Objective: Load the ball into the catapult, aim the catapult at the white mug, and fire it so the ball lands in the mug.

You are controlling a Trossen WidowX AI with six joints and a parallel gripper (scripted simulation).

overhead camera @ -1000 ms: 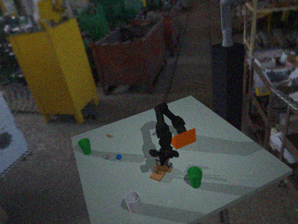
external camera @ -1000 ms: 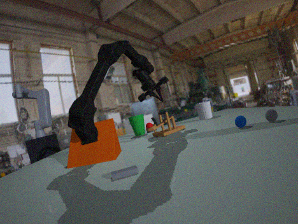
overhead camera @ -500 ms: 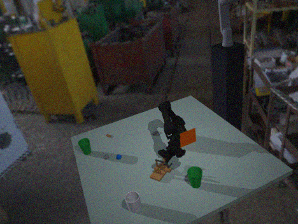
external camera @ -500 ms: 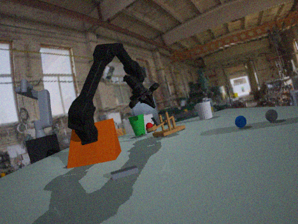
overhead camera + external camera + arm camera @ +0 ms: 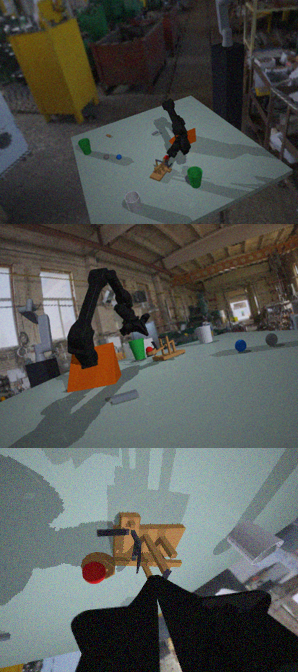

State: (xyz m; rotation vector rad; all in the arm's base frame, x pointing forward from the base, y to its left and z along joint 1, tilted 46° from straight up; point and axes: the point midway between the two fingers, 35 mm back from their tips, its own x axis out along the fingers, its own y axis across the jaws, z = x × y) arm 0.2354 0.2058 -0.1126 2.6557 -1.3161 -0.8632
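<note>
The red ball (image 5: 166, 157) (image 5: 149, 349) (image 5: 94, 572) sits in the round cup at the end of the catapult's throwing arm. The wooden catapult (image 5: 158, 175) (image 5: 170, 355) (image 5: 175, 533) stands on the table, with dark parts across its frame. The white mug (image 5: 132, 201) (image 5: 205, 334) (image 5: 250, 542) stands upright, beyond the catapult's end opposite the ball. My gripper (image 5: 147, 333) (image 5: 154, 579) is shut and empty, above the catapult and close beside its frame in the wrist view. Whether the fingertips touch the catapult cannot be told.
One green cup (image 5: 195, 178) (image 5: 137, 349) stands near the catapult, another green cup (image 5: 85, 146) at the far left corner. A blue ball (image 5: 119, 157) (image 5: 241, 345) and grey ball (image 5: 106, 156) (image 5: 271, 339) lie between. An orange wedge (image 5: 191, 135) (image 5: 95, 373) is by the arm's base; a grey cylinder (image 5: 125, 396) lies nearby.
</note>
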